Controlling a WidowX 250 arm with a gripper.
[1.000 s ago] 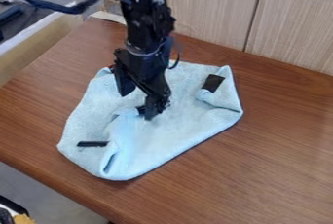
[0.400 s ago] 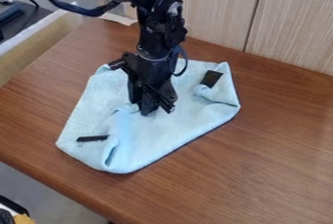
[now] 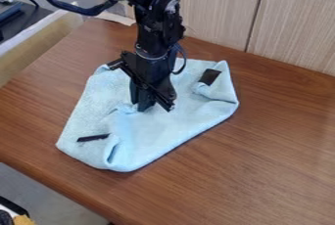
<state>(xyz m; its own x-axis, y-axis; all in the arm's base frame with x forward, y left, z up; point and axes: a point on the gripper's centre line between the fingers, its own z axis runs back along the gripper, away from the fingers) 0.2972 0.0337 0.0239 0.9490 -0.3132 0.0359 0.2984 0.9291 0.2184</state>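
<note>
The black gripper [image 3: 145, 107] points down at the upper middle of a light blue cloth [image 3: 157, 133], shut on a bunched fold of it. From the fingertips a raised ridge of cloth runs down to a small open fold near the front corner. Dark patches show on the cloth: a thin strip [image 3: 93, 138] at the lower left and a wider piece [image 3: 209, 77] by the rumpled upper right corner. The arm hides part of the cloth's back edge.
The cloth lies on a brown wooden table [image 3: 262, 160]. Behind the table stands a pale wood panel [image 3: 216, 9]. At the upper left are a light wooden ledge [image 3: 39, 45] and a dark item; the table's front edge runs along the lower left.
The gripper has turned and shifted slightly up in the view. The cloth has slid a little up and to the left, its front corner and right side drawn in the same way.
</note>
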